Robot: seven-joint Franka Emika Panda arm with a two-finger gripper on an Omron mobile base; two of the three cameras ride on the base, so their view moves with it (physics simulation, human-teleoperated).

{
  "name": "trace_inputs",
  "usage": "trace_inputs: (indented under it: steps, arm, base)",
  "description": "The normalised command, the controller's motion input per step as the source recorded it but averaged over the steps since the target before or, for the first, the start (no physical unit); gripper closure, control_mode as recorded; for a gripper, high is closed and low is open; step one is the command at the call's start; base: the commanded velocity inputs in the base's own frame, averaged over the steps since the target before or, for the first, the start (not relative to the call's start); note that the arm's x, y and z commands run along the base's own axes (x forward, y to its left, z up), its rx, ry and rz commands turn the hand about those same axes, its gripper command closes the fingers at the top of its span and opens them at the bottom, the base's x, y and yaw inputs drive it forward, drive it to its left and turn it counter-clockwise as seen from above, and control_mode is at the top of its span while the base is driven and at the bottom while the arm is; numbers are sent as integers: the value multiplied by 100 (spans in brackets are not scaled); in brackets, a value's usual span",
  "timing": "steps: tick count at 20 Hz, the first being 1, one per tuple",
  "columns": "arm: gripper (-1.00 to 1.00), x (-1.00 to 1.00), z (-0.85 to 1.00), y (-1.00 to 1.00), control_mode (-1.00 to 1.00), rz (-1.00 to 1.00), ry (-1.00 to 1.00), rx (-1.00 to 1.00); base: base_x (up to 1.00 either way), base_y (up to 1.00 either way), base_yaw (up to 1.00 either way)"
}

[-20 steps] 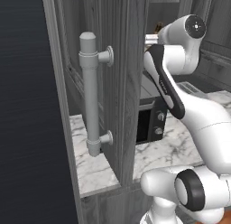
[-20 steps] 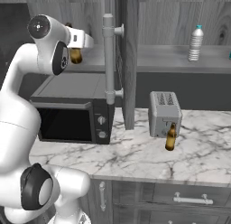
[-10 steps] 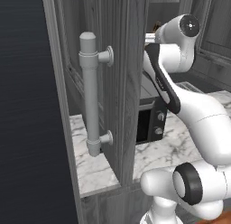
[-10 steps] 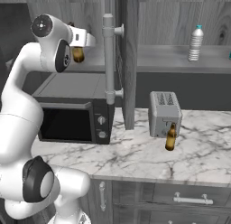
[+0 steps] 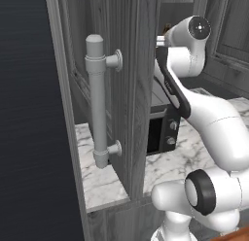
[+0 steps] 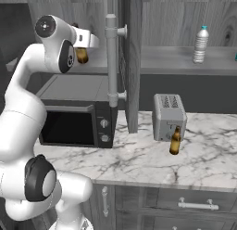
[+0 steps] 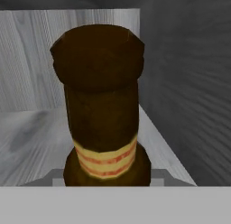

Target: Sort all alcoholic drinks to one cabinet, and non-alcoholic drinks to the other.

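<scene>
A white robot arm reaches up into the left-hand wall cabinet [image 6: 60,6], where an amber beer bottle [image 7: 103,105] looms close to the hand camera, its neck banded in pale yellow with red stripes, above a grey shelf [image 7: 31,142] and before the pale wood-grain back wall. In the right base view that bottle [image 6: 82,54] shows just under the gripper [image 6: 88,41], over the shelf above the microwave [image 6: 78,115]. The finger tips show at either side of the bottle, closed against it and holding it.

Nearest the base, the open cabinet door [image 5: 121,89] stands edge-on between the cameras and the cabinet's inside, its thick pale bar handle [image 5: 97,101] running upright down it. In the right base view the same door [image 6: 132,62] and handle [image 6: 111,60] rise just right of the gripper, close beside the arm's wrist.

On the marble counter [image 6: 139,159] below, the black microwave sits at left and a grey toaster [image 6: 169,117] at right. A second beer bottle [image 6: 175,141] stands upright on the counter, touching or just in front of the toaster's front face.

Farther back and to the right, a clear ribbed water bottle [image 6: 200,44] with a light blue cap stands upright on the shelf of the right-hand cabinet [image 6: 185,62]. Drawers with bar pulls [image 6: 194,206] run beneath the counter.
</scene>
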Motion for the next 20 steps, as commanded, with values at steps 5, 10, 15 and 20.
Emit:
trace_inputs:
  steps: [5,10,15,20]
  arm:
    - [100,14,-9,0,-100,-1,1,0]
    - [100,13,-6,0,-100,-1,1,0]
    - [100,14,-5,0,-100,-1,1,0]
    - [100,17,-5,0,-100,-1,1,0]
  base:
    - [0,0,0]
    - [0,0,0]
    - [0,0,0]
    - [0,0,0]
